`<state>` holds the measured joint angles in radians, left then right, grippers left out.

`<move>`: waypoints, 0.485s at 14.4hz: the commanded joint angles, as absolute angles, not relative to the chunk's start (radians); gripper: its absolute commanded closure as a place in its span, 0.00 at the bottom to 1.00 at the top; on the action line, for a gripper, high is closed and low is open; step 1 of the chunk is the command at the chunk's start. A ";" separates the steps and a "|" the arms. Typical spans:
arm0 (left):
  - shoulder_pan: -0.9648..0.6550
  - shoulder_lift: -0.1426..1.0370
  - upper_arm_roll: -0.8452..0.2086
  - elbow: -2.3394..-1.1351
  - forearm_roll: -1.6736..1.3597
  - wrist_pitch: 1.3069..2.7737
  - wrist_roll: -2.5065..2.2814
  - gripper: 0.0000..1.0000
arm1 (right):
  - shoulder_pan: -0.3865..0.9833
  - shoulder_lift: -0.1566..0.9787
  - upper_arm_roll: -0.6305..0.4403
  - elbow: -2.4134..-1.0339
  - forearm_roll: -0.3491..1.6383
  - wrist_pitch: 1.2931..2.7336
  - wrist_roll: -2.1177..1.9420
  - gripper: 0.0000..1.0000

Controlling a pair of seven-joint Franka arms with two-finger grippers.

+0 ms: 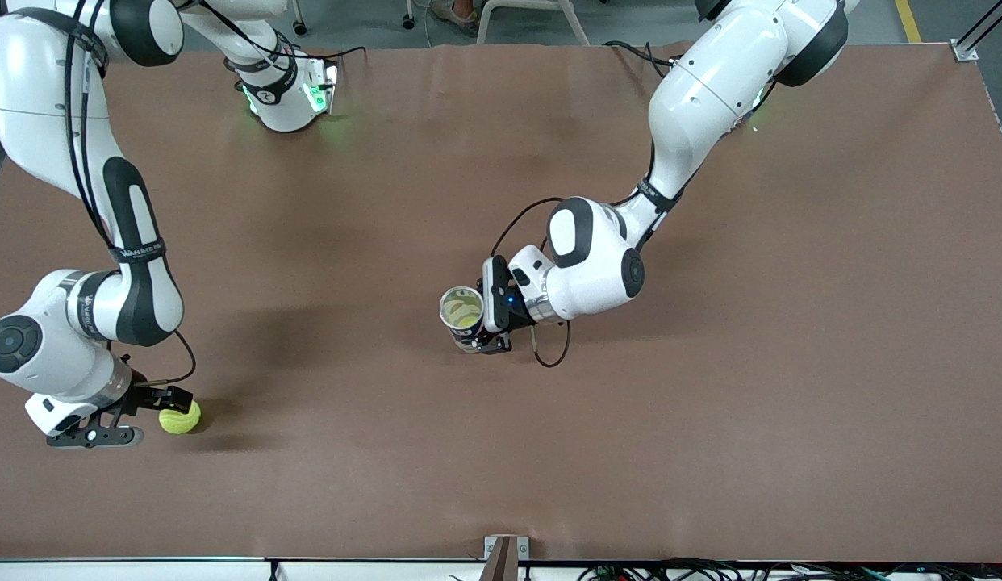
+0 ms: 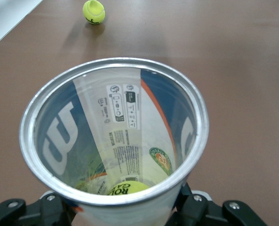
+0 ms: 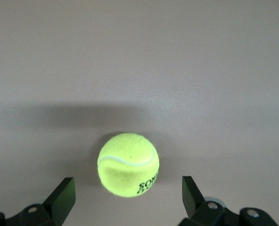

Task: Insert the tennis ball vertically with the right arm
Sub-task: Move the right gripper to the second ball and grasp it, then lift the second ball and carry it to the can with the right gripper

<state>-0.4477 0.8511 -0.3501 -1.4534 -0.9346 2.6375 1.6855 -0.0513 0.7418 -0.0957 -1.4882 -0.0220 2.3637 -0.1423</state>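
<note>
The left gripper [image 1: 471, 335] clamps its fingers on the upright tennis ball can [image 1: 461, 316]. Well apart from the can, toward the right arm's end of the desk [image 1: 711, 444], the right gripper [image 3: 128, 197] has its fingers apart beside the tennis ball [image 1: 180, 418].

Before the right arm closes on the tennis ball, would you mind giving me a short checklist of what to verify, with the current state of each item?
1. Right gripper open wide enough for the ball: ok.
2. Tennis ball centred between the right gripper's fingers: ok in the right wrist view; it lies on the table, untouched.
3. Fingers low enough around the ball: not yet.
4. Ball can upright, mouth open upward: ok.
5. Left gripper securing the can: ok; its fingers sit at the can's sides.
6. Room in the can: ok, a ball lies at its bottom, space above.
</note>
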 commanded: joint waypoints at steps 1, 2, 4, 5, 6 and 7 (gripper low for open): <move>-0.443 0.853 -0.351 -1.476 -0.956 2.661 1.729 0.21 | -0.077 0.775 -0.077 -1.491 -0.029 2.387 -0.144 0.00; -0.443 0.853 -0.351 -1.476 -0.956 2.661 1.729 0.21 | -0.077 0.787 -0.078 -1.490 -0.029 2.394 -0.144 0.00; -0.442 0.853 -0.351 -1.474 -0.956 2.661 1.729 0.21 | -0.078 0.798 -0.077 -1.491 -0.025 2.416 -0.140 0.00; -0.440 0.851 -0.351 -1.471 -0.956 2.661 1.729 0.21 | -0.077 0.799 -0.077 -1.491 -0.025 2.416 -0.140 0.00; -0.440 0.851 -0.351 -1.471 -0.957 2.661 1.729 0.21 | -0.077 0.804 -0.077 -1.488 -0.025 2.418 -0.138 0.00; -0.440 0.851 -0.351 -1.471 -0.956 2.661 1.729 0.21 | -0.077 0.805 -0.077 -1.488 -0.026 2.418 -0.141 0.00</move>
